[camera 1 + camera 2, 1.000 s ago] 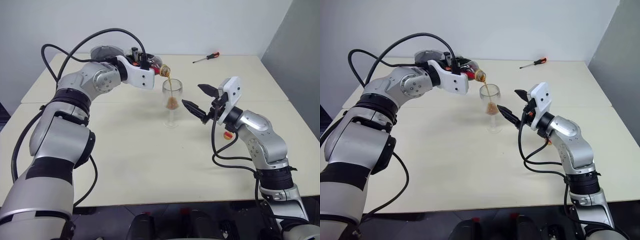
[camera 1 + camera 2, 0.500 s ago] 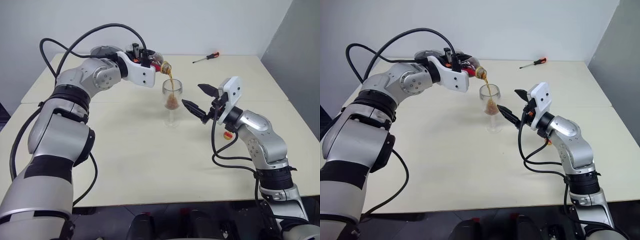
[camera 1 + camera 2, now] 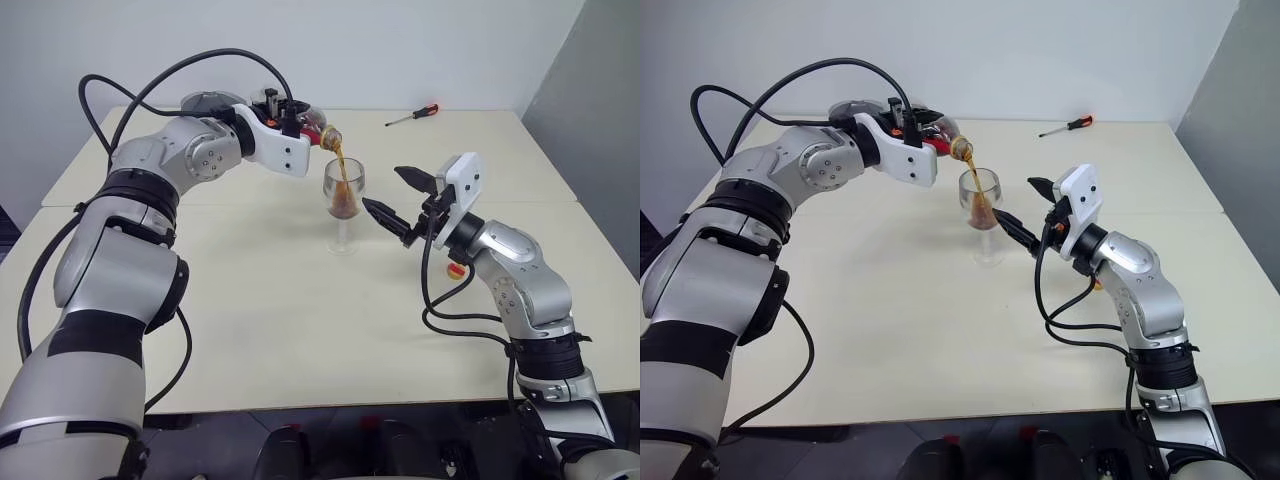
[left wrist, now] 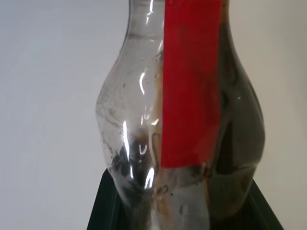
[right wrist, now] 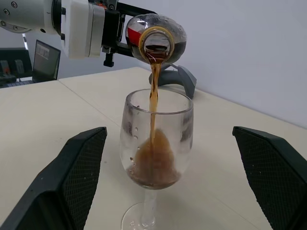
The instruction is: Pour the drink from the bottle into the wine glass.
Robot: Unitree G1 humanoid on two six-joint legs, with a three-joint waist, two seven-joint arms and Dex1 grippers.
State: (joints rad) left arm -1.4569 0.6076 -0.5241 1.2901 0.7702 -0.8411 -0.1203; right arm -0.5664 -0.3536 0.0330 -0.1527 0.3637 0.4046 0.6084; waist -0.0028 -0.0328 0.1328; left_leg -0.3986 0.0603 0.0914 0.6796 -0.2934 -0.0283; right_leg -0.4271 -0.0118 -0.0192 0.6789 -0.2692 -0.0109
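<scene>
The counter [image 3: 250, 330] carries the whole scene, a pale top on which the wine glass [image 3: 343, 205] is stood upright near the middle, with a screwdriver [image 3: 412, 115] left well apart at the far edge and a small red and yellow object [image 3: 455, 270], too small to be made out, lying just behind the right arm. Above and just to the left of the glass, the bottle [image 3: 312, 127] is held tipped on its side by the left hand [image 3: 283, 125], which is clenched round its body, the mouth being aimed over the rim. The right hand [image 3: 398, 200] is kept released, its fingers spread wide just to the right of the bowl without contact being seen. From the bottle's mouth a thin stream of the drink [image 5: 153, 165] is seen falling into the glass, where a shallow dark pool has been collected at the bottom of the bowl. The pour is judged to be under way but not far along: much of the glass remains unfilled, and a good share of dark liquid can be seen inside the bottle in the left wrist view, so more is left to be poured before the bottle is righted.
</scene>
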